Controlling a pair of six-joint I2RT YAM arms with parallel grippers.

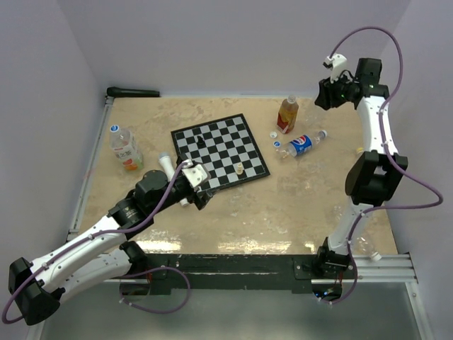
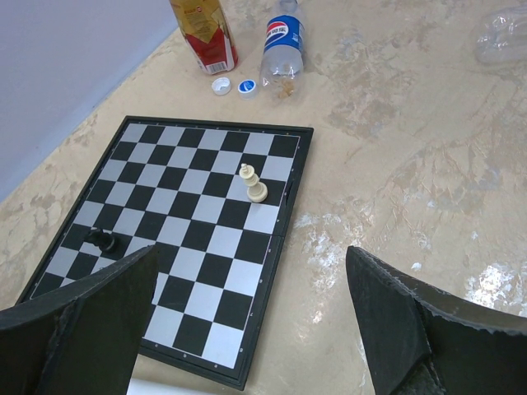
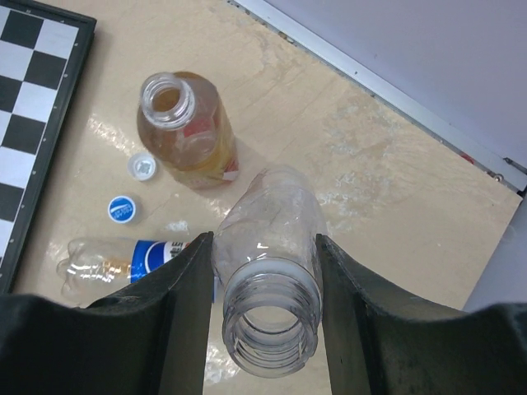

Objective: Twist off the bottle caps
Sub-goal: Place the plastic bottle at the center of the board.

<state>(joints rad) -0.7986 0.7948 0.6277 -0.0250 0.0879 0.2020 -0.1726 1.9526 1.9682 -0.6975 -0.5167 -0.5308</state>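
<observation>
Marbled tabletop [image 1: 283, 212], left fingers [image 2: 82, 329] spread empty, right fingers [image 3: 165, 329] clamping clear bottle [image 3: 272, 271] — 2 caps [image 3: 142, 167] beyond, blue-label bottle [image 3: 123, 262] half hidden.

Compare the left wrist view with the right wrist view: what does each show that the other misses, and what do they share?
Only left wrist: the open left gripper, a cream chess piece and a black chess piece on the chessboard. Only right wrist: the right gripper shut on a clear uncapped bottle, and the amber bottle seen with its mouth open. Both: the loose white cap and blue cap, the lying Pepsi bottle, the amber bottle, part of the chessboard.
</observation>
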